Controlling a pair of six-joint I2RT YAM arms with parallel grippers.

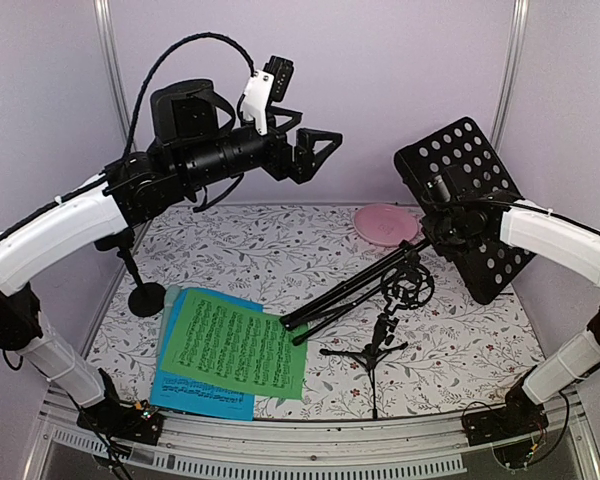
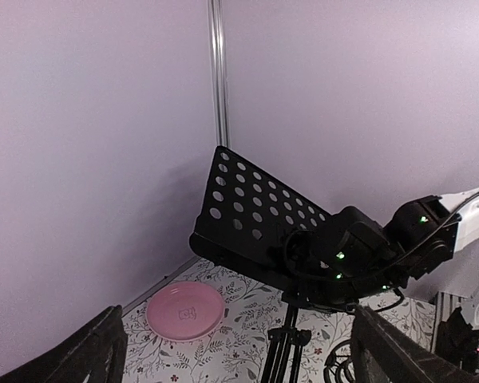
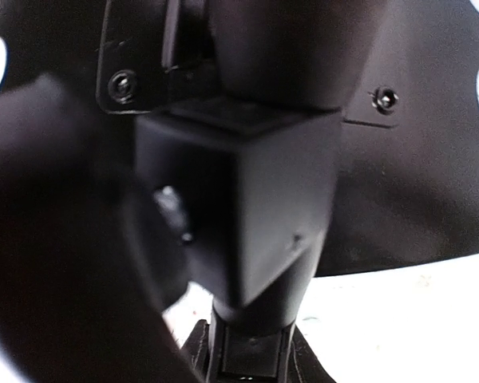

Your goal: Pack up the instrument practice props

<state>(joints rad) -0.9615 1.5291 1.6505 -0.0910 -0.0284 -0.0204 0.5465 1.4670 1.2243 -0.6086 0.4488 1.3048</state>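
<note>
Lilac walls close round a floral-patterned desk (image 1: 280,250), with a round pink plate (image 1: 385,222) at its far side. Everything is placed from that plate.

Just right of the plate, the sheet-music rack (image 1: 470,160) is tilted in the air. Its folded tripod legs (image 1: 355,290) slant from the plate's near edge toward the near left. The right claw (image 1: 440,200) is at the rack's back. Its wrist view is filled by the black joint block where panel meets post, with one blurred finger beside it. Since the rack hangs off the desk, I judge the claw to be closed on that block. The left claw (image 1: 320,158) is raised well left of the plate, spread wide and empty.

The rack looks like stiff sheet metal, light for its size but top-heavy and long, so it will want to swing about a single grip. The block or post is the right hold; the thin panel edge would slip and twist. A second hold on the legs would steady it.

Nearer than the plate stands a small mic support (image 1: 380,350), spindly and easily tipped. Another support (image 1: 145,298) with a round base stands far left of the plate. The green sheet (image 1: 245,345) lies over the blue sheet (image 1: 195,395) to the plate's near left; both are limp and flat, hard to pinch except at an edge.
</note>
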